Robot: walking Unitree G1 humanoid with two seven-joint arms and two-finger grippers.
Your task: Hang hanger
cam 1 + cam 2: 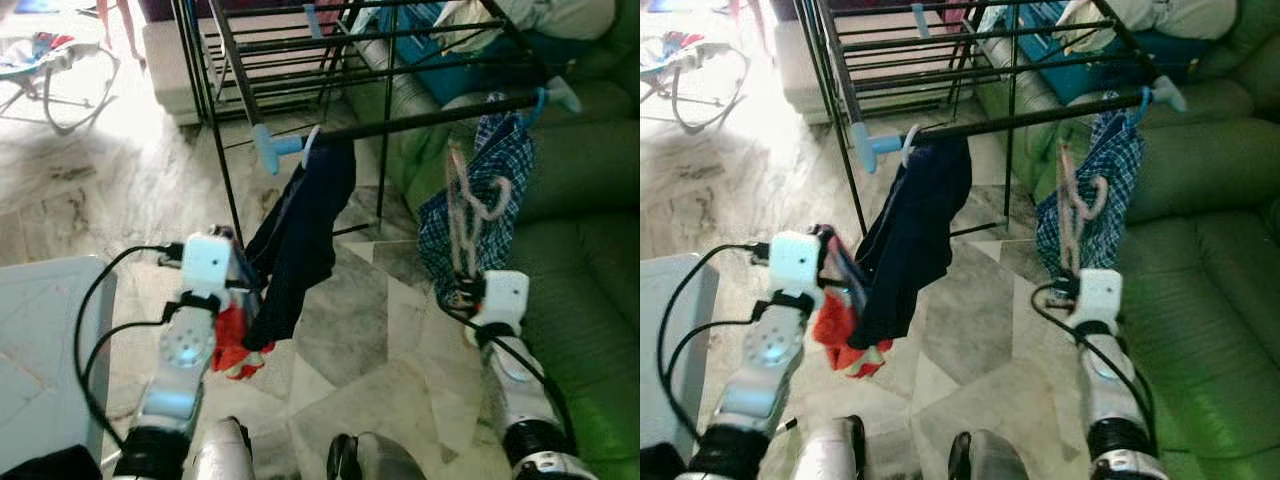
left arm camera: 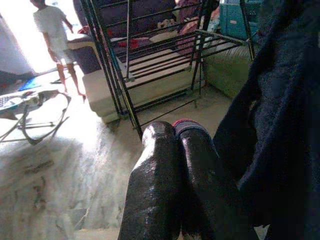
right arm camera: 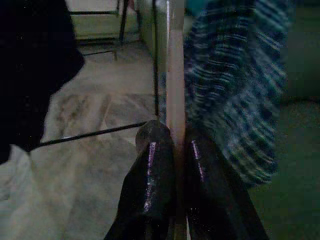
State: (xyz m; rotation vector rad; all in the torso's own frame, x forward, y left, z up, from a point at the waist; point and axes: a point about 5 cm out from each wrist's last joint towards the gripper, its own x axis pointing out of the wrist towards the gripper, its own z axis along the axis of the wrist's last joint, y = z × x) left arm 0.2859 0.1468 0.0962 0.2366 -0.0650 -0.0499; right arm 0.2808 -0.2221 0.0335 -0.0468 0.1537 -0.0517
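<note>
Hanger, pale pink plastic (image 1: pixel 470 205): held upright in my right gripper (image 3: pixel 175 145), just below the black metal drying-rack rail (image 1: pixel 430 118), against the blue checked garment (image 1: pixel 500 180) hanging at the rail's right end, near the green sofa (image 1: pixel 590 260).

Risk, as I judge it: the hook could snag in the checked cloth or miss the rail; my thin pinch may let it twist.

Right jaws: pressed together on one end of the hanger's body.

Left gripper (image 2: pixel 172 145): jaws pressed together on what looks like red cloth (image 1: pixel 235 345), beside the dark navy garment (image 1: pixel 300 235) hung left on the rail; it could drag that garment.
</note>
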